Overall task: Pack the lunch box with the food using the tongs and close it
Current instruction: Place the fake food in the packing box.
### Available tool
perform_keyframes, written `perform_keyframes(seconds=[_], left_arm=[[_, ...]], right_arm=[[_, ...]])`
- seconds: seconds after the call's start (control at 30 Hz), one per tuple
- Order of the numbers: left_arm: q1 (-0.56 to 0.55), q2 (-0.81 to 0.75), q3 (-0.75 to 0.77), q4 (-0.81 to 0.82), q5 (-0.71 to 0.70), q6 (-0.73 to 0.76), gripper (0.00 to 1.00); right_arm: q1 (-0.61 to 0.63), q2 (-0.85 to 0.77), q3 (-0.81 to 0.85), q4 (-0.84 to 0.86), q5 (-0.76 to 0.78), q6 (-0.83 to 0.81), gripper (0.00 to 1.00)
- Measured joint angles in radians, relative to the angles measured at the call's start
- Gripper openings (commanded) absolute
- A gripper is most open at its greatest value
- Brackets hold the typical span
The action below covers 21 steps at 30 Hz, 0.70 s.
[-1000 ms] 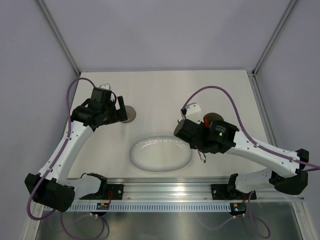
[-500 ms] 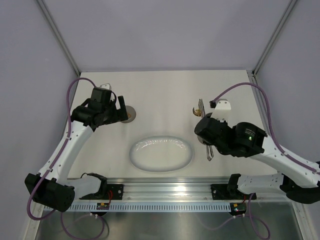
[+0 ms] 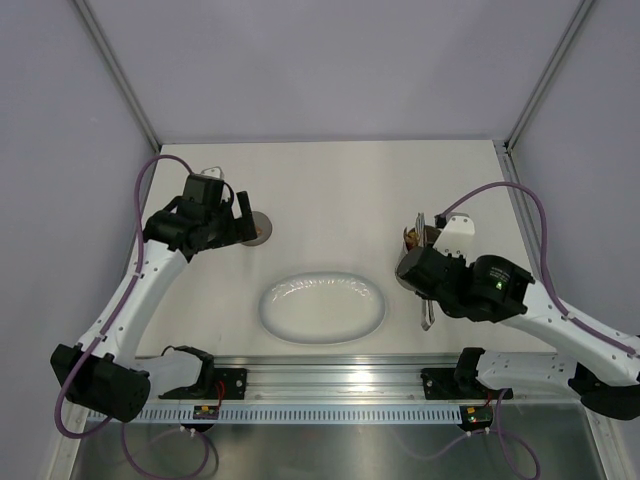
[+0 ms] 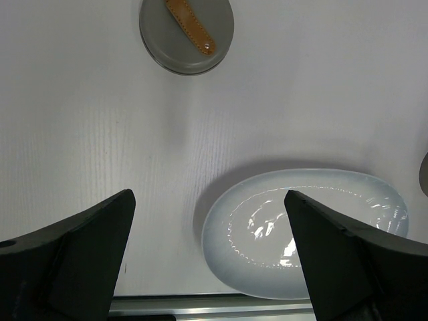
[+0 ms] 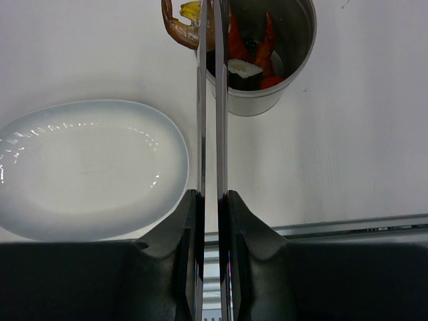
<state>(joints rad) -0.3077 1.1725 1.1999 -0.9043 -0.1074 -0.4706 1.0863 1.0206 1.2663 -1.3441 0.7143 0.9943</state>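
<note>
My right gripper (image 5: 210, 197) is shut on the slim silver tongs (image 5: 209, 100), which run straight ahead to the rim of the lunch box (image 5: 287, 73). The silver cup holds red pieces (image 5: 235, 41) and a white square on a dark piece (image 5: 244, 70). An orange-brown shrimp-like piece (image 5: 177, 28) sits at the tongs' far end, just outside the cup's left rim. In the top view the tongs (image 3: 428, 312) stick out under the right gripper (image 3: 424, 280), and the cup is mostly hidden. My left gripper (image 4: 208, 195) hangs open near the round grey lid (image 4: 221, 27) with its tan handle.
A white oval plate (image 3: 322, 307) lies at the table's near middle, between the arms, left of the cup (image 5: 87, 167). The lid (image 3: 258, 228) rests flat on the table by the left gripper (image 3: 238, 222). A metal rail (image 3: 330, 365) borders the near edge.
The right arm has moved a little to the right, carrying the tongs and the shrimp-like piece. The left arm has not moved.
</note>
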Motion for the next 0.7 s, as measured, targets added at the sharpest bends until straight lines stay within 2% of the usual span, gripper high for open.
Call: perform_keyframes(seconds=[0.33,0.47,0.6,0.7], left_arm=[[0.000,0.013,0.000,0.001,0.007,0.000,0.99],[0.000,0.014,0.000,0.001,0.008,0.000,0.99],[0.000,0.014,0.000,0.001,0.007,0.000,0.99],[0.000,0.014,0.000,0.001,0.007,0.000,0.99]], right_arm=[[-0.034,-0.053,-0.048,-0.011,-0.001,0.024,0.22],[-0.041,-0.051,-0.050,-0.012,-0.001,0.026,0.29],[-0.047,-0.048,-0.051,-0.012,-0.002,0.030,0.41],[-0.049,-0.046,-0.052,-0.012,-0.002,0.032,0.45]])
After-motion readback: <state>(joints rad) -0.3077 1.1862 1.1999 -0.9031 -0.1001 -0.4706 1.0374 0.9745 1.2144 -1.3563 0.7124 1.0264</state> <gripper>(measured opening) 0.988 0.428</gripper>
